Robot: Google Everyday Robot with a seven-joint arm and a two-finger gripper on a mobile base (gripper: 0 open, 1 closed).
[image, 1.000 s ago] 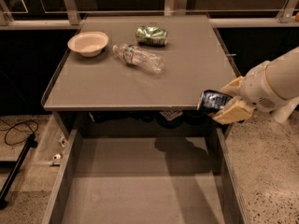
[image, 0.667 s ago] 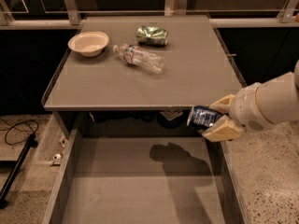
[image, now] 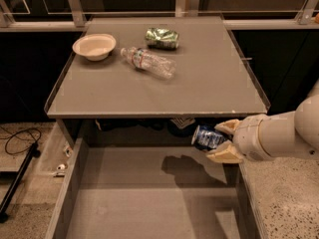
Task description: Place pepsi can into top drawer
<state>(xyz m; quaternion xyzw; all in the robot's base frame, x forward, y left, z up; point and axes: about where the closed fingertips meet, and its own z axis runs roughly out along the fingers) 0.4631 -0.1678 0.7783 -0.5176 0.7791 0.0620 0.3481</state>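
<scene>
Cream claw (image: 224, 141) over the grey top drawer (image: 144, 203) grips the dark blue pepsi can (image: 206, 137).

gripper (image: 215, 141): has moved left and lower, now over the top drawer (image: 149, 203), right rear.
pepsi can (image: 205, 136): carried along in its grip.

One high camera is looking steeply down over the table (image: 209, 91) and drawer (image: 144, 203), the gripper (image: 222, 141) holding the pepsi can (image: 206, 137) at right

A grey worktop (image: 199, 91) stands over speckled floor (image: 286, 203). Dark panels (image: 279, 66) flank it. The pincer (image: 220, 140) hangs below its front edge.
</scene>
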